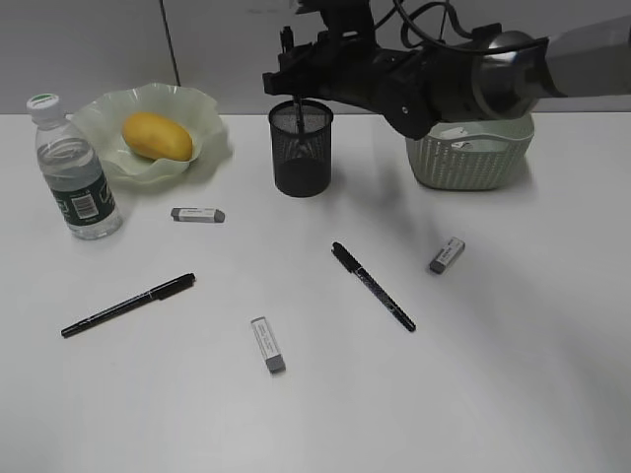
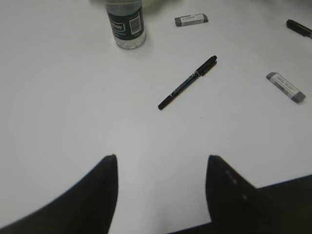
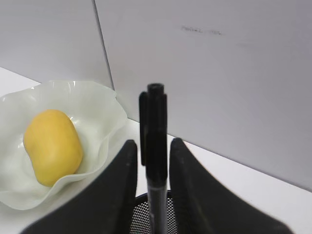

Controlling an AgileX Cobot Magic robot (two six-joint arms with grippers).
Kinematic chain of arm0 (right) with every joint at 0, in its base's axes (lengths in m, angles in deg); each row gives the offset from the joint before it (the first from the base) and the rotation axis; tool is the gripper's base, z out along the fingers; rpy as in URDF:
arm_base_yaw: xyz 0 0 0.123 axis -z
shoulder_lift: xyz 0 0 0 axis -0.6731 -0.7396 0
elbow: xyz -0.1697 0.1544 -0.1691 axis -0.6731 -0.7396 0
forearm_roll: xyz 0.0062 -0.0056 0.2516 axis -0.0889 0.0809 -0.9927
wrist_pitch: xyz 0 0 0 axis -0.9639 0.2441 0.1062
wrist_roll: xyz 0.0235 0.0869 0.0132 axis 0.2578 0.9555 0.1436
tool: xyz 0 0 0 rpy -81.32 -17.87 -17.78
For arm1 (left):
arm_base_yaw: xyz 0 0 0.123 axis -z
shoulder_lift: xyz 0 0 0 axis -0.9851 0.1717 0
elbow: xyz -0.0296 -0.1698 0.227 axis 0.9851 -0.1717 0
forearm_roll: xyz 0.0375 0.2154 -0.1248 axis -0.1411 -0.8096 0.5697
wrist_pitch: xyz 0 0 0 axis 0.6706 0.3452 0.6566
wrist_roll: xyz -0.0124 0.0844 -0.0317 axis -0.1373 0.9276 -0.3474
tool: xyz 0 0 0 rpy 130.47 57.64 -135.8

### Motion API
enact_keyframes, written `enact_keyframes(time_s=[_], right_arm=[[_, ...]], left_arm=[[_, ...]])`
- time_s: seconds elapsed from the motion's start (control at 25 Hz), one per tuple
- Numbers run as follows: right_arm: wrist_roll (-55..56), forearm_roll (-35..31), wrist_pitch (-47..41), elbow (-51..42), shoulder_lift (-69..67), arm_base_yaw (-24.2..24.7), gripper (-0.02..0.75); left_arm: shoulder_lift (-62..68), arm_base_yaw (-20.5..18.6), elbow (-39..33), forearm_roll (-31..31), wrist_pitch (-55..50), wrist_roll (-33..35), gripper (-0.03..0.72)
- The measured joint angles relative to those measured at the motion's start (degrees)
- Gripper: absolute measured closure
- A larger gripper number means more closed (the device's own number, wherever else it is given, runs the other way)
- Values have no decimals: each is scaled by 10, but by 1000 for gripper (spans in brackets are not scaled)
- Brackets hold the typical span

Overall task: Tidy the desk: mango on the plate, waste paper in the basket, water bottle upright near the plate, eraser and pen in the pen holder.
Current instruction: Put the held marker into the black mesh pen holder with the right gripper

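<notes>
My right gripper [image 1: 296,91] hangs over the black mesh pen holder [image 1: 301,163], opening around a black pen [image 3: 155,126] that stands upright with its lower end inside the holder [image 3: 142,214]. The mango [image 1: 158,136] lies in the green ruffled plate [image 1: 209,110]; both show in the right wrist view, mango [image 3: 52,146] and plate [image 3: 100,109]. The water bottle [image 1: 77,177] stands upright left of the plate. Two more pens [image 1: 128,304] [image 1: 373,286] and three erasers [image 1: 197,214] [image 1: 267,345] [image 1: 447,254] lie on the desk [image 1: 513,374]. My left gripper [image 2: 161,161] is open and empty above the desk.
The green basket [image 1: 473,163] stands at the back right, partly behind my right arm, with something white [image 1: 455,131] at its rim. The left wrist view shows the bottle [image 2: 126,24], a pen [image 2: 187,83] and two erasers [image 2: 191,19] [image 2: 285,87]. A grey wall runs behind the desk.
</notes>
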Motion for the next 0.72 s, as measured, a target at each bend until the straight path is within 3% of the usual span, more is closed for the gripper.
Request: enact_keyframes(time_s=[0.12,0.24,0.44,0.72], right_arm=[[0,0,2,0,0,0,374],[0,0,0,0,0,0,286],[0,0,-52,0,29,-1,259],[-1,-4,-285,0,107,-1,262]], left_arm=[[0,0,0,0,0,0,253],[0,0,0,0,0,0,253],[0,0,0,0,0,0,253],[0,0,0,0,0,0,253]])
